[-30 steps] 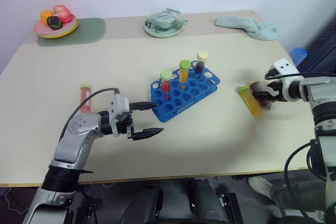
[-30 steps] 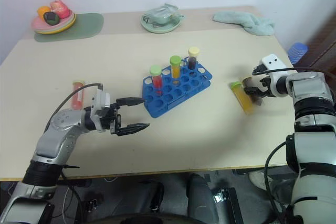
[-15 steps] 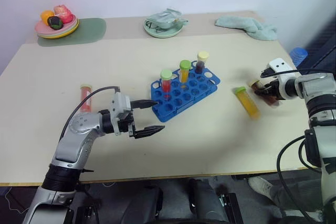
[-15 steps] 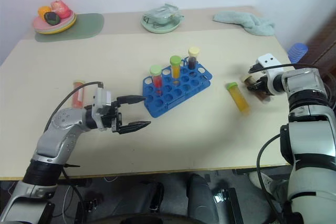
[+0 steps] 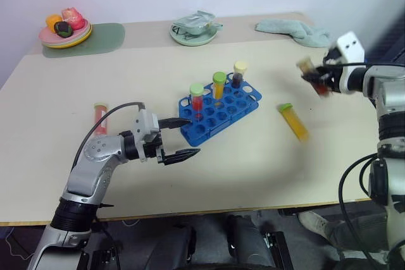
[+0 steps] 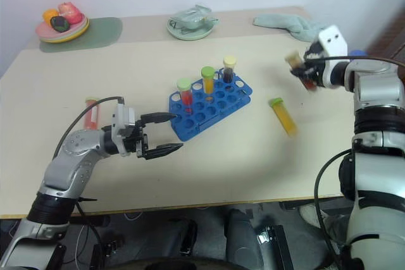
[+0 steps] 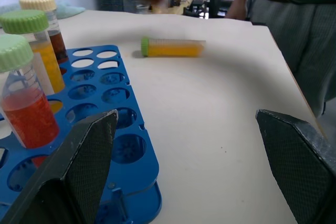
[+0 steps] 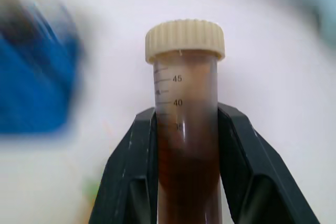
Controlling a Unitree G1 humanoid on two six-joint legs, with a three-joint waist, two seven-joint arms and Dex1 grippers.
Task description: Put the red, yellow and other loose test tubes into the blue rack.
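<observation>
The right gripper [image 8: 184, 182] is clamping a brown tube [image 8: 185, 124] by its body, cap clear, raised above the table [image 5: 253, 169] for carrying toward the blue rack [image 5: 218, 115] at centre. The left gripper [image 5: 179, 137] is standing wide beside the rack, not touching it. A yellow tube [image 5: 293, 121] and a red tube [image 5: 100, 117] are lying loose.

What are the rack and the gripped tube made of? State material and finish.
Blue rack: apparently moulded plastic, glossy, with evenly formed round holes. Brown tube in the right gripper: likely clear plastic, though glass is possible; see-through wall with printed graduations, and a ribbed cream cap that looks plastic.
</observation>
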